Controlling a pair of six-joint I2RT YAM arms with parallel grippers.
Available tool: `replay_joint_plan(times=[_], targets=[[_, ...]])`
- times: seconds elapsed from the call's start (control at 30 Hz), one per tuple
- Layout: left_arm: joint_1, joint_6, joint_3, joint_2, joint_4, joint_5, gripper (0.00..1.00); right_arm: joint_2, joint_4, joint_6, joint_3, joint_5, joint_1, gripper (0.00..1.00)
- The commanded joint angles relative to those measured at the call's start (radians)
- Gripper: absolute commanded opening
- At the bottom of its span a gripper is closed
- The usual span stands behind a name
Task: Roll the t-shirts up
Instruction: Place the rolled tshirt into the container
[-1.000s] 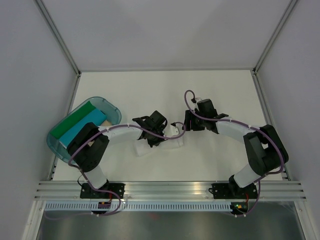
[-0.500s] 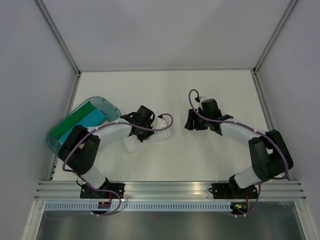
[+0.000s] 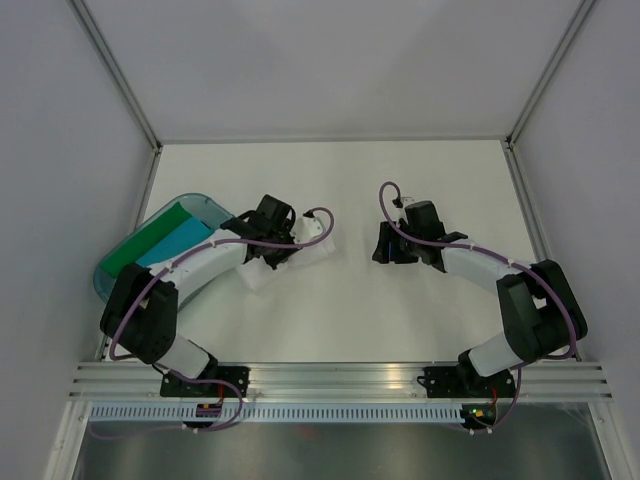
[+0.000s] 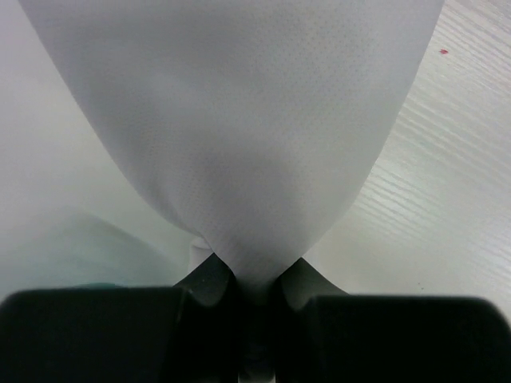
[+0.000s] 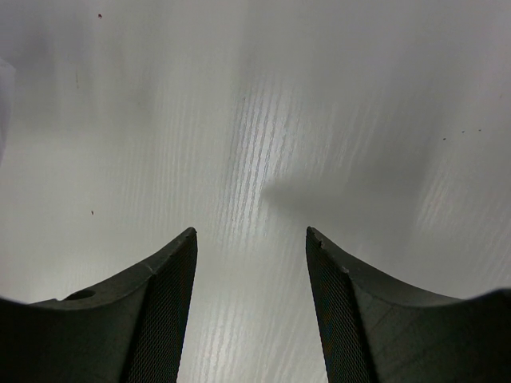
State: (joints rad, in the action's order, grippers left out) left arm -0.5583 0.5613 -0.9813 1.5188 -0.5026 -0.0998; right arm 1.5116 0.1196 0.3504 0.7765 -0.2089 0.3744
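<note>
- The left gripper (image 4: pixel 249 281) clenches the white t-shirt (image 4: pixel 239 136) ahead of its jaws, likely to carry it.
- The right gripper (image 5: pixel 251 271) is released, only table (image 5: pixel 263 144) between its jaws.

You can read no text, label, brand, number or sign in any view. The white t-shirt (image 4: pixel 239 136) shows only plain cloth, and the teal tub (image 3: pixel 104 275) carries no marking you could make out.
</note>
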Motion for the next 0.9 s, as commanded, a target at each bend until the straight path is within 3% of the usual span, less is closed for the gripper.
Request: replay_joint_plan(times=[0.0,0.17,0.4,0.47,0.63,0.87], targets=[[0.021,0.041,-0.075,-0.055,-0.036,0.040,0.02,-0.030,-0.026,-0.013,-0.008,-0.001,-0.006,0.63],[0.061,0.075,-0.147,-0.146,-0.152,0.152,0.02,-0.028,-0.023,-0.028,-0.014,0.008,-0.009,0.63],[0.260,0.188,-0.221,-0.269,-0.303,0.186,0.02,-0.022,-0.023,-0.039,-0.031,0.022,-0.009,0.63],[0.320,0.225,-0.203,-0.287,-0.310,0.170,0.02,-0.024,-0.028,-0.039,-0.033,0.022,-0.009,0.63],[0.598,0.318,-0.168,-0.261,-0.344,0.040,0.02,-0.025,-0.041,-0.044,-0.049,0.025,-0.009,0.63],[0.689,0.380,-0.048,-0.309,-0.344,-0.049,0.02,-0.010,-0.055,-0.045,-0.060,0.017,-0.009,0.63]])
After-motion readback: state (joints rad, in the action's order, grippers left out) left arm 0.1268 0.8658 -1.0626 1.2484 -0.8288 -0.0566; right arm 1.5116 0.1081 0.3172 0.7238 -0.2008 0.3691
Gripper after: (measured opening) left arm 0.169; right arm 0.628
